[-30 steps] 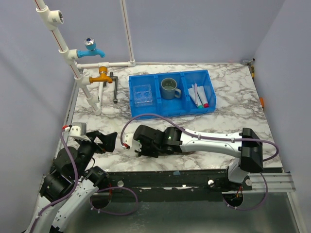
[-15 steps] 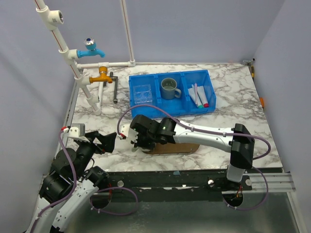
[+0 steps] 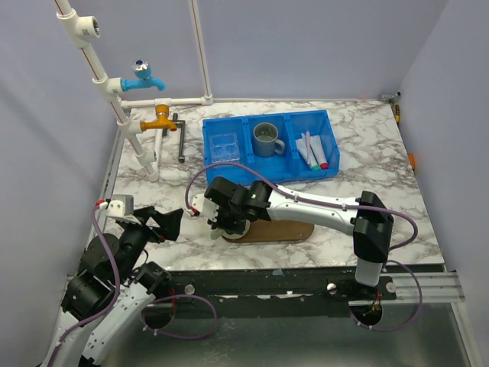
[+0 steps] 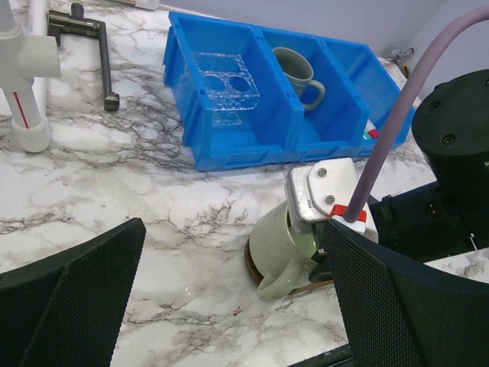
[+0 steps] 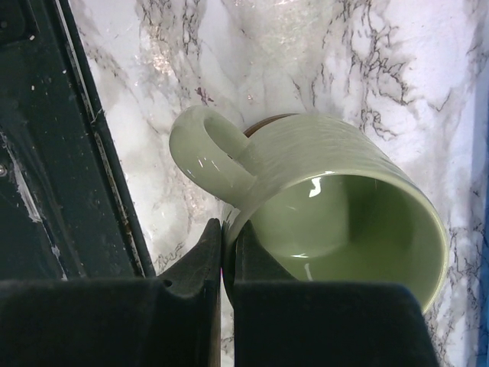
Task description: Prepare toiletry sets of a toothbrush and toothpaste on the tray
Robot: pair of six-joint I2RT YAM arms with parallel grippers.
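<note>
My right gripper (image 5: 228,237) is shut on the rim of a pale green mug (image 5: 336,222). It holds the mug tilted, handle down, at the left end of the dark-brown wooden tray (image 3: 286,232). The mug also shows in the left wrist view (image 4: 286,241), its base touching or just above the tray's edge (image 4: 250,264). The toothbrushes and whitish tubes (image 3: 313,151) lie in the right compartment of the blue bin (image 3: 263,173). My left gripper (image 4: 229,306) is open and empty, high over the marble left of the mug.
The blue bin stands at the back, with a grey mug (image 3: 267,138) in its middle compartment and a clear holder (image 3: 225,149) in the left one. White pipes with blue and orange taps (image 3: 158,118) stand at the back left. The table's front edge is close.
My right arm has swung away from the front edge with the mug, uncovering the tray. The mug is now at the tray's left end. My left arm has not moved.
</note>
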